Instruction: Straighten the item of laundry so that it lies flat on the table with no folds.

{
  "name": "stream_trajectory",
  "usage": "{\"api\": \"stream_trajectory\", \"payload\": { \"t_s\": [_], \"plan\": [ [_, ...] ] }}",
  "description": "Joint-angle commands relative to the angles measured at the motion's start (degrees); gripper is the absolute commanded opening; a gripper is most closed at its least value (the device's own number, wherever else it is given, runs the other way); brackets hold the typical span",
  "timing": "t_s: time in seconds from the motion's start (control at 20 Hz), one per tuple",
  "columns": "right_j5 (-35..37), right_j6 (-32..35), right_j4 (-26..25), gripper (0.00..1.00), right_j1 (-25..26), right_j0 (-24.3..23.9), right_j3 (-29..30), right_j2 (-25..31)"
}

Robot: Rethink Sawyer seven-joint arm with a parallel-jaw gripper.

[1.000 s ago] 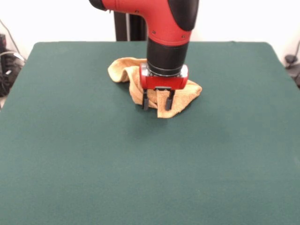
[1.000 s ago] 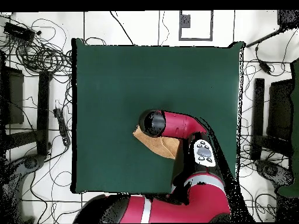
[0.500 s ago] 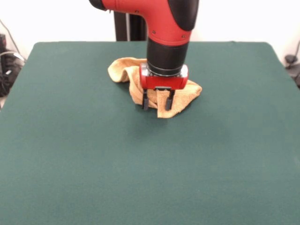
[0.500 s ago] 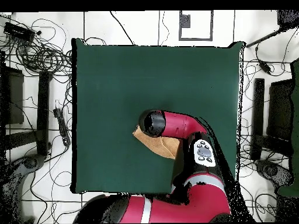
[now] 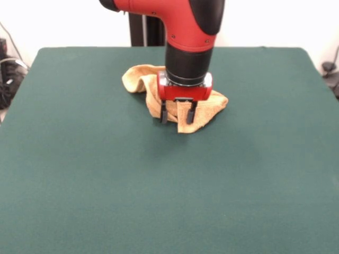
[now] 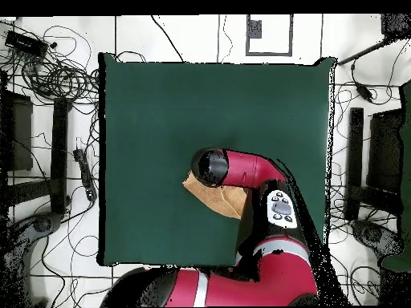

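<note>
Small golden yellow-orange terry-cloth towel [image 5: 204, 108] lies crumpled, w/ several folds and a raised lobe at one end, on the large dark green felt-topped table [image 5: 159, 201]; not flat. In the front view it sits in the far half of the table, near the middle of its width; in the overhead view only a tan wedge of the towel [image 6: 218, 198] shows, the rest hidden under the arm.

Red and black robot arm [image 5: 188, 32] stands upright over the towel. Its jaws [image 5: 179, 112] are open, two dark fingers apart, straddling a fold of the towel, tips down at the cloth near the towel's front edge; contact w/ the cloth can't be told. Overhead, the arm [image 6: 249, 172] covers most of the towel.
</note>
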Motion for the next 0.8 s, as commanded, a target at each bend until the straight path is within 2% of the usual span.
{"api": "stream_trajectory", "payload": {
  "t_s": [0.05, 0.8],
  "plan": [
    [6.98, 7.18, 1.54, 1.00, 2.71, 1.79, -2.00, 3.67],
    [8.66, 7.18, 1.48, 1.00, 3.43, 1.57, -4.80, 3.77]
  ]
}}
